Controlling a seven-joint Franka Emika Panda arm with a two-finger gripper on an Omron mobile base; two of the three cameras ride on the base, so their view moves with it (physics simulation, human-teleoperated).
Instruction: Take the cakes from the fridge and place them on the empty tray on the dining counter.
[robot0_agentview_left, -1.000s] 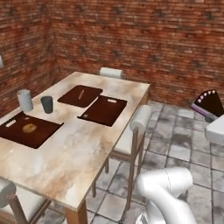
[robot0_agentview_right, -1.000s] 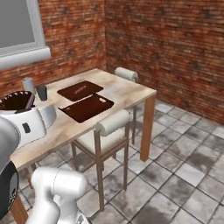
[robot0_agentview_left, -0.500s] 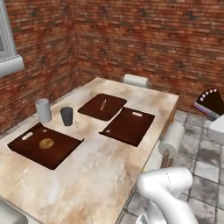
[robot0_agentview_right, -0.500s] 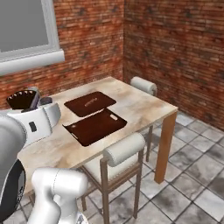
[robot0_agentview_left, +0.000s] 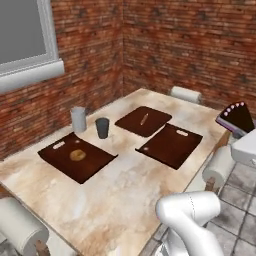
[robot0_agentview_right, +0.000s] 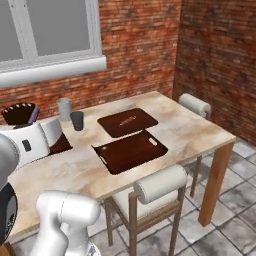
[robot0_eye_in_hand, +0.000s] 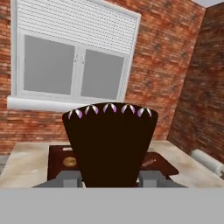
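My gripper is shut on a dark chocolate cake wedge with small pink-white dots along its top edge; the fingertips press its lower sides. The held cake hangs off the dining counter's right edge, above a chair. From the other side, the cake rides on the white hand over the counter's left part. The empty tray lies to the cake's left, dark brown, seen again as the tray near the front edge. The fridge is out of view.
A tray with a tan stick and a tray with a round biscuit also lie on the counter. A grey cup and a dark cup stand between them. Cushioned chairs line the sides; brick walls and a window stand behind.
The whole picture has shifted: the base has driven and turned, so the counter now lies closer and more to the right. The cake stays in the gripper.
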